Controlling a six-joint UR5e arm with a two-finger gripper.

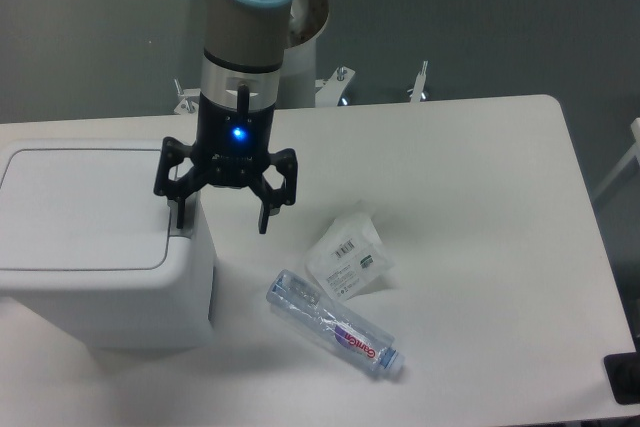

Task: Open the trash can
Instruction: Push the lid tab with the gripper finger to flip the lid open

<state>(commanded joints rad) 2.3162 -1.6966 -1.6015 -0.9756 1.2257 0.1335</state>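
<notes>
The trash can [90, 247] is a large white boxy bin at the left of the table, its flat lid down. My gripper [222, 220] hangs from the arm over the bin's right edge with its jaws wide open and empty. The left finger [178, 209] comes down onto the right rim of the bin beside the lid. The right finger [265, 215] hangs in the air to the right of the bin. The grey push tab is hidden from view.
A clear plastic water bottle [333, 324] lies on its side on the white table [480, 247] to the right of the bin. A crumpled clear plastic bag with a label [349, 253] lies just behind it. The arm's base stands at the table's far edge.
</notes>
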